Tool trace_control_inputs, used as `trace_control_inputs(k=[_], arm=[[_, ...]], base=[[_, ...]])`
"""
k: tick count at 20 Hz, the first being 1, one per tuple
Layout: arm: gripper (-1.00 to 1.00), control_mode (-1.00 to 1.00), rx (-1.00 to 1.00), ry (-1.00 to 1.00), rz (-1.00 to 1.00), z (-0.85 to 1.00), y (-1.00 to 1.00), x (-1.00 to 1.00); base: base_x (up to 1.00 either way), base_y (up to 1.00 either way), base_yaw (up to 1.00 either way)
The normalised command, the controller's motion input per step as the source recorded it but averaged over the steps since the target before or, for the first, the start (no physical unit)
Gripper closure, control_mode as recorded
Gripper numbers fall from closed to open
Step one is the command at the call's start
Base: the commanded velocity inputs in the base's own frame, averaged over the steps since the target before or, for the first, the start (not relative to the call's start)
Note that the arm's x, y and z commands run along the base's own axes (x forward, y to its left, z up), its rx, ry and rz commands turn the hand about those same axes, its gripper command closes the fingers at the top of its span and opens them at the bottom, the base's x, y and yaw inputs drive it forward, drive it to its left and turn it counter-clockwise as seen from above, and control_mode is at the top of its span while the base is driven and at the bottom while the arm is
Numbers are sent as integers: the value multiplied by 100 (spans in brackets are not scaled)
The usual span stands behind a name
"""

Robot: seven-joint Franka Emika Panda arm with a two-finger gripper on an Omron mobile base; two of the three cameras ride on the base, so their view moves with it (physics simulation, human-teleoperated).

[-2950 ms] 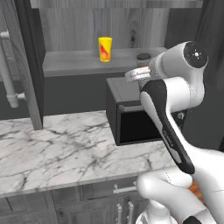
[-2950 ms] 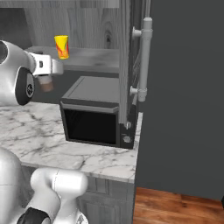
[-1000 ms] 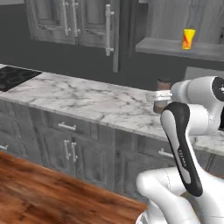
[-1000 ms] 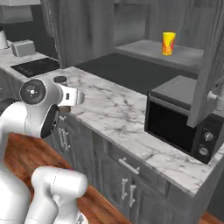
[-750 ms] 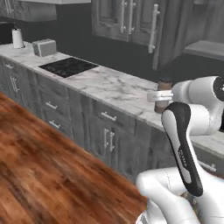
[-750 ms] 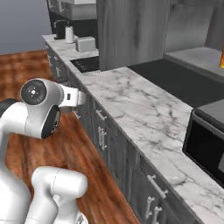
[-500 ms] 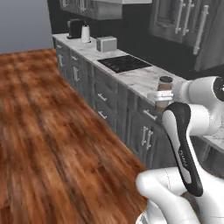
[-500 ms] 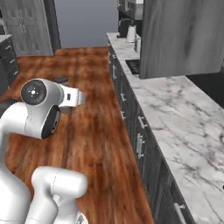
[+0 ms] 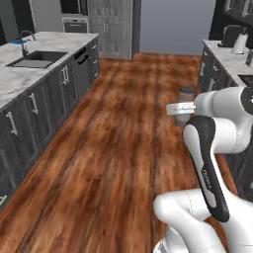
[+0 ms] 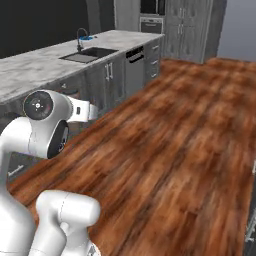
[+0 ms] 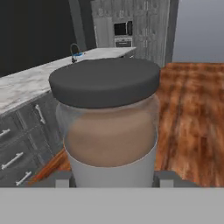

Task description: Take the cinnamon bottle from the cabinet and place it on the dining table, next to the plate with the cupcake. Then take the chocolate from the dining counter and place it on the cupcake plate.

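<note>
The cinnamon bottle (image 11: 107, 127), brown with a dark cap and a pale band, looms close in the hand view. My gripper (image 11: 111, 177) is shut on its lower body. In the left base view the cinnamon bottle (image 9: 187, 96) stands upright in the gripper (image 9: 186, 107), held out over the wooden floor. The dining table (image 9: 22, 74), with white marble top and dark sink (image 9: 37, 58), runs along the left; it is the long dining table (image 10: 45, 62) in the right base view. A small blue thing (image 10: 86, 36) lies by the tap, too small to tell.
Wooden floor (image 9: 118, 128) stretches ahead between the island and a second counter (image 9: 225, 57) at the right carrying small appliances. Tall grey cabinets with a built-in oven (image 10: 150, 7) close the far end. Dark drawers and a dishwasher (image 10: 135, 62) front the island.
The whole picture has swung: the base has turned from the cabinet wall and its counter toward the open floor and the island. The bottle has stayed in the shut gripper.
</note>
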Motion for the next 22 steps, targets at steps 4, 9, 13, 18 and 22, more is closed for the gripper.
trace_control_inputs(k=[4, 9, 13, 18, 22], arm=[[100, 100, 0, 0, 0, 0, 0, 0], [100, 100, 0, 0, 0, 0, 0, 0], [100, 100, 0, 0, 0, 0, 0, 0], [100, 100, 0, 0, 0, 0, 0, 0], [100, 100, 0, 0, 0, 0, 0, 0]], base=[[44, 0, 91], [57, 0, 90], [66, 0, 87], [96, 0, 74], [100, 5, 57]])
